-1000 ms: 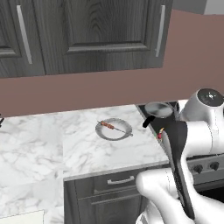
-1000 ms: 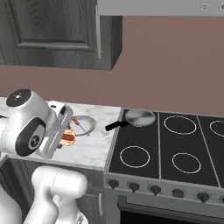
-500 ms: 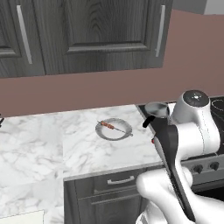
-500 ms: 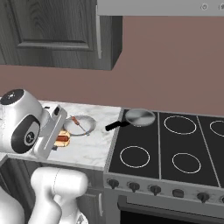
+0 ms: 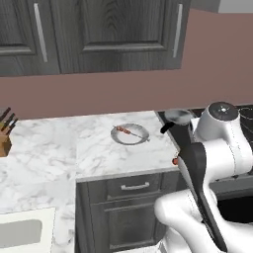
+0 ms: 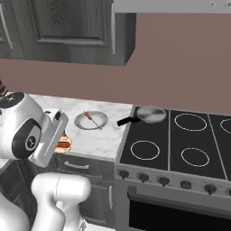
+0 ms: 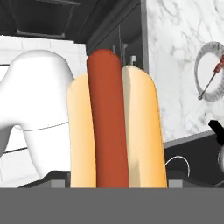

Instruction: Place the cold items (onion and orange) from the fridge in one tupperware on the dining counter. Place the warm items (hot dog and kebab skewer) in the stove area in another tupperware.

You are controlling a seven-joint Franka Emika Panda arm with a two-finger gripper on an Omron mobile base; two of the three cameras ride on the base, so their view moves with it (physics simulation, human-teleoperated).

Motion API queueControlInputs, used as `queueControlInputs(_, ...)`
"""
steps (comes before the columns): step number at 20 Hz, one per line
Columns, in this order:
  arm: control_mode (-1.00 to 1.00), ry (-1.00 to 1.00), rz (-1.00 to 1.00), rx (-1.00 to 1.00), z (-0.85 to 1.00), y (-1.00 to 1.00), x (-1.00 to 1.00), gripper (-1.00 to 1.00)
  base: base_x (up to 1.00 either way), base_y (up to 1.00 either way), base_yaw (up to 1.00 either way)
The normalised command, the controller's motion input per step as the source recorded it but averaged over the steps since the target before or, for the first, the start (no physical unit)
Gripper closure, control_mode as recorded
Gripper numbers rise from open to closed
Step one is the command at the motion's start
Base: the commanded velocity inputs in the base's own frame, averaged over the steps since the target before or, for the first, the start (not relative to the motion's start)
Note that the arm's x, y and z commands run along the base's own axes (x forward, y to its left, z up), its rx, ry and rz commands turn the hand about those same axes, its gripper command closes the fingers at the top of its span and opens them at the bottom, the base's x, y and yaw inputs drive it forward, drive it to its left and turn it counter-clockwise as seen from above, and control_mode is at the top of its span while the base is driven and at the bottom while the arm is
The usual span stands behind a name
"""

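No readable text, label or number anywhere (cabinets and stove included).

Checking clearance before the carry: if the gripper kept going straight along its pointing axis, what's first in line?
The gripper is shut on the hot dog, which blocks the line. Beyond it, probably the dark cabinet front below the marble counter edge, though depth is unclear.

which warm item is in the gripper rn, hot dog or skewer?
The hot dog: the hand view has it standing up between the fingers of the gripper, off the counter. The kebab skewer lies on the round plate on the counter.
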Motion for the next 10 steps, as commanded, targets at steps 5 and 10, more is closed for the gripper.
queueControlInputs(5, 1.00, 0.00, 0.00, 0.00, 0.00, 0.00, 0.00, 1.00, -0.88, -0.29, 0.30)
queueControlInputs(10, 1.00, 0.00, 0.00, 0.00, 0.00, 0.00, 0.00, 1.00, -1.00, -0.41, 0.13)
